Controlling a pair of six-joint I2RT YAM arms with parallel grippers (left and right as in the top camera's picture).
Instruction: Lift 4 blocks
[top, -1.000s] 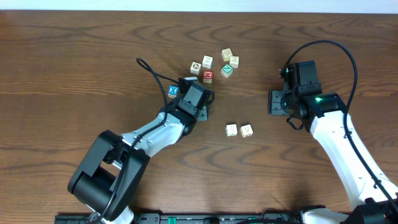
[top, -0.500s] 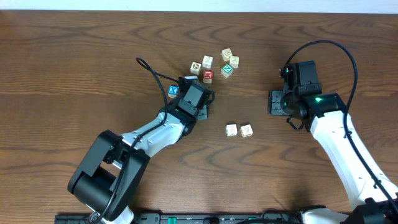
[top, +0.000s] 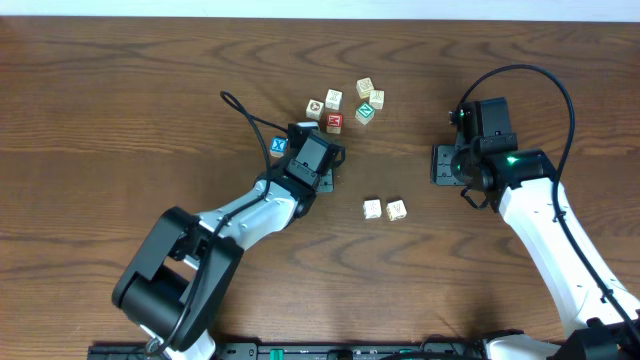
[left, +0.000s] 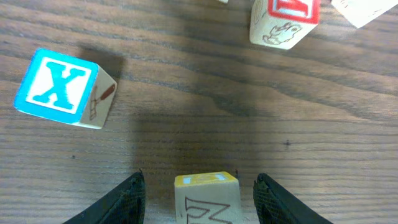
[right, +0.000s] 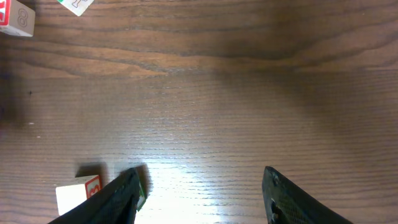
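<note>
In the left wrist view my left gripper (left: 199, 198) stands open around a cream block with a yellow top (left: 206, 196), with a gap on each side of it. The bright blue X block (left: 57, 87) lies apart at the left. From overhead the left gripper (top: 307, 136) sits between the blue X block (top: 278, 146) and the red-faced cube (top: 334, 122); the straddled block is hidden there. Two cream blocks (top: 384, 210) lie side by side at mid-table. My right gripper (top: 441, 165) is open and empty (right: 199, 186).
A cluster of cubes lies at the back centre: cream ones (top: 333, 98) (top: 365, 87), the green diamond-faced cube (top: 365, 113) and the red-faced cube (left: 285, 22). A cream cube with a red 3 (right: 78, 194) lies just left of the right gripper's left finger.
</note>
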